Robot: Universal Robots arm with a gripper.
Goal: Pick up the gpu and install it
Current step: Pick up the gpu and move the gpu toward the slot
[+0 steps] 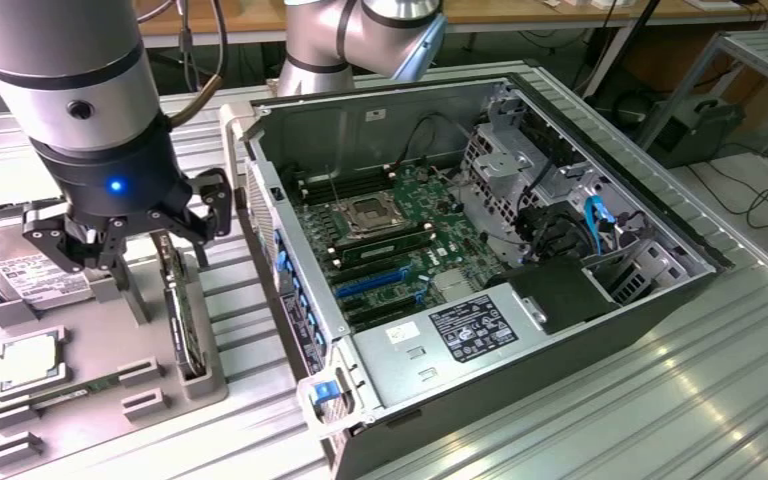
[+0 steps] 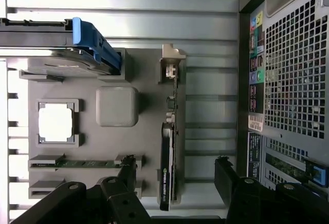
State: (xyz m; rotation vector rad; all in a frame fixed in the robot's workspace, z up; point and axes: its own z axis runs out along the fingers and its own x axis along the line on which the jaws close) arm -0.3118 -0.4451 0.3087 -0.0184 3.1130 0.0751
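The gpu (image 1: 181, 305) stands on its long edge in a slot of the grey holder tray (image 1: 157, 385), left of the open computer case in the exterior view. In the wrist view the gpu (image 2: 169, 157) is a thin edge-on card with a black fan shroud and a silver end bracket (image 2: 172, 64). My gripper (image 1: 137, 245) hangs just above it, open. Its black fingers (image 2: 125, 175) stand on either side of the card without touching it, so the gripper (image 2: 175, 183) straddles the card's fan end.
The holder tray (image 2: 149, 85) also carries a hard drive with a blue clip (image 2: 90, 41), a CPU (image 2: 55, 122) and a RAM stick (image 2: 77, 163). The open case (image 1: 598, 330) shows the motherboard (image 1: 384, 225), its blue slots (image 1: 371, 285) and a power supply (image 1: 471, 335).
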